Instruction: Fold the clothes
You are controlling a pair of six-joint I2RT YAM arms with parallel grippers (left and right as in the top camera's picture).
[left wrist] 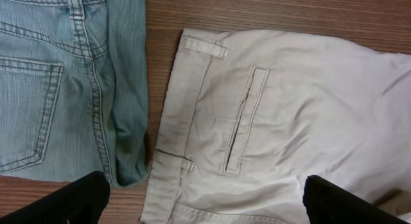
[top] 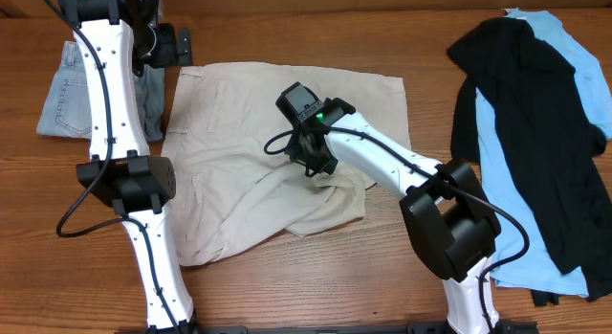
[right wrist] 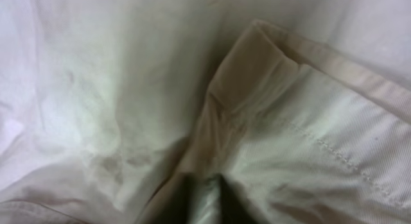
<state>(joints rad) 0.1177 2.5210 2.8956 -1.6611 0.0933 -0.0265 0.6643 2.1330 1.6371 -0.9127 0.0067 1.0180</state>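
The beige khaki shorts (top: pixel 249 133) lie spread in the middle of the table, their lower part bunched and partly folded over. My right gripper (top: pixel 320 169) is down on the shorts near their middle; in the right wrist view its fingers (right wrist: pixel 204 201) are shut on a pinched fold of the beige cloth (right wrist: pixel 257 70). My left gripper (top: pixel 177 45) hangs open over the shorts' top left corner; its view shows the waistband, belt loop and welt pocket (left wrist: pixel 244 118) between the wide-apart fingers (left wrist: pixel 204 201). The black top (top: pixel 535 114) lies on the sky-blue top (top: pixel 564 47) at the right.
Folded light-blue denim jeans (top: pixel 67 90) lie at the far left, next to the shorts; they also show in the left wrist view (left wrist: pixel 58 83). Bare wooden table (top: pixel 316 277) runs along the front.
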